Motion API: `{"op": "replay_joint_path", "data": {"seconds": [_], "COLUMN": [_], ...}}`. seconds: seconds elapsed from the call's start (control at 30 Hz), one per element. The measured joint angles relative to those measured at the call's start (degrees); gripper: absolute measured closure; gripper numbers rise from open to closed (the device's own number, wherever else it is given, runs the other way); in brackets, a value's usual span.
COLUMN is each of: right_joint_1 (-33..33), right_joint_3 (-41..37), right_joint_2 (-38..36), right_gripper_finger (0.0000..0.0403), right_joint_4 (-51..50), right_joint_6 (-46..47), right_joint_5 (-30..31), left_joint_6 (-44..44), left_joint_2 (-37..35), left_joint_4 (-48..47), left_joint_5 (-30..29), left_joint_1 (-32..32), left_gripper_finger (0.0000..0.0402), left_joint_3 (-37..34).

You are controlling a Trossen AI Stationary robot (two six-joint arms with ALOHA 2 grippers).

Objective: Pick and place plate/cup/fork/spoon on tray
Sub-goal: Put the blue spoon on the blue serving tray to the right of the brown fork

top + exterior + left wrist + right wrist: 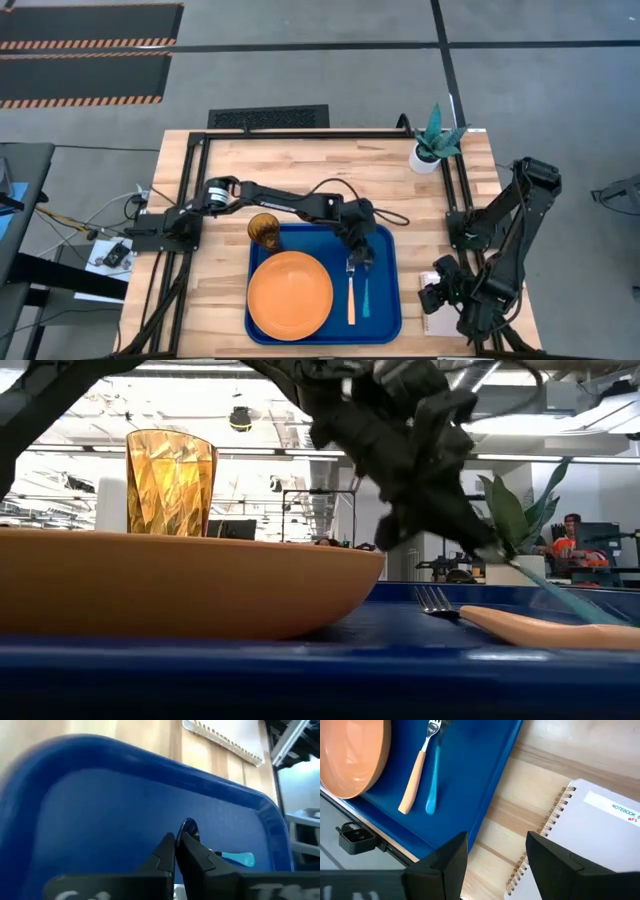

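Observation:
The blue tray point(385, 320) lies at the table's near middle. On it are the orange plate point(290, 293), the amber cup point(264, 231) at its far left corner, the orange-handled fork point(351, 292) and the teal-handled spoon point(366, 296), which lies beside the fork on its right. My left gripper point(360, 252) is over the far ends of the fork and spoon and is shut on the spoon's bowl end. My right gripper point(437, 295) is open and empty, just right of the tray, above the table and the notepad's edge. My left gripper holds the spoon at its bowl end point(190, 826), the bowl showing just past the shut fingertips; the right finger hides the exact place. The fingers come from above, slanting down. The spoon tilts, with the bowl end raised and the teal handle point(560, 592) sloping down toward the tray.
A white spiral notepad point(600, 835) lies on the wood right of the tray, under my right gripper. A white pot with a green plant point(428, 155) stands at the far right. A black frame rail point(190, 200) runs along the table's left side.

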Motion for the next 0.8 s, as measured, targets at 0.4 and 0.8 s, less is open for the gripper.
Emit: {"op": "replay_joint_path", "data": {"seconds": [0.4,0.8], "right_joint_1": [-0.3,-0.3], "right_joint_3": [0.0,0.0], "right_joint_2": [0.0,0.0], "right_gripper_finger": [0.0182,0.0182], "right_joint_4": [0.4,-0.4], "right_joint_6": [0.0,0.0], "right_joint_5": [0.0,0.1], "left_joint_6": [-1.2,-0.9], "left_joint_2": [1.7,1.8], "left_joint_4": [1.3,0.7], "left_joint_5": [-1.2,-1.9], "left_joint_1": [0.5,0.4], "left_gripper_finger": [0.0401,0.0338], "left_joint_3": [0.2,0.2]}}
